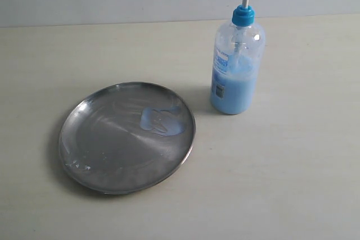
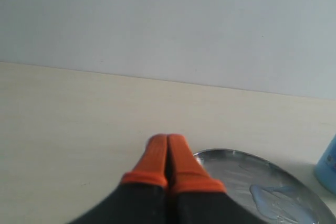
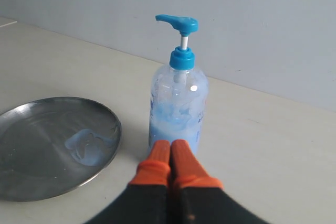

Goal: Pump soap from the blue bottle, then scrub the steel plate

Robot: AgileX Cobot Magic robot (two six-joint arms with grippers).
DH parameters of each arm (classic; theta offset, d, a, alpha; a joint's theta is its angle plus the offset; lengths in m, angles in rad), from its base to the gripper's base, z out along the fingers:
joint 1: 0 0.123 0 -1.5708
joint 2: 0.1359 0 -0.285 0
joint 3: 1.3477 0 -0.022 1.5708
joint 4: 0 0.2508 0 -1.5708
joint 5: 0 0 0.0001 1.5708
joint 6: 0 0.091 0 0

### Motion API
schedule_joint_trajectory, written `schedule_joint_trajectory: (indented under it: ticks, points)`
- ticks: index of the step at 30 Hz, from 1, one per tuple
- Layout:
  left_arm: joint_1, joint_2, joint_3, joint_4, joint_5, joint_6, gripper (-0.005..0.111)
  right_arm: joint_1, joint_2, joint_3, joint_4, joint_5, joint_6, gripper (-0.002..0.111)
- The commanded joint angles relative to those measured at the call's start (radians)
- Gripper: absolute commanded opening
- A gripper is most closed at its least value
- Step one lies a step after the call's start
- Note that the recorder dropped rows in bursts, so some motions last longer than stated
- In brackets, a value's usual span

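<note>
Your left gripper and right gripper were pressed together, empty; soap smeared the shiny steel plate beside the blue bottle.

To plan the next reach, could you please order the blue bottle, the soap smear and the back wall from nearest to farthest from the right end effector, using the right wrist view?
1. Blue bottle: directly ahead of the shut right end effector.
2. Soap smear: off to the side, on the steel plate, bottle-side part.
3. Back wall: behind the bottle, past the table.
</note>
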Motion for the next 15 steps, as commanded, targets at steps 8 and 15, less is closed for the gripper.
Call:
schedule_joint_trajectory:
  ticks: [8, 15]
  points:
    - [0.079, -0.167, 0.090, 0.005, -0.013, -0.018, 0.000, -0.003, 0.004, 0.005, -0.007, -0.016, -0.001, 0.000]
    - [0.079, -0.224, 0.090, 0.059, 0.096, -0.018, 0.000, -0.003, 0.004, 0.005, -0.007, -0.016, -0.001, 0.000]
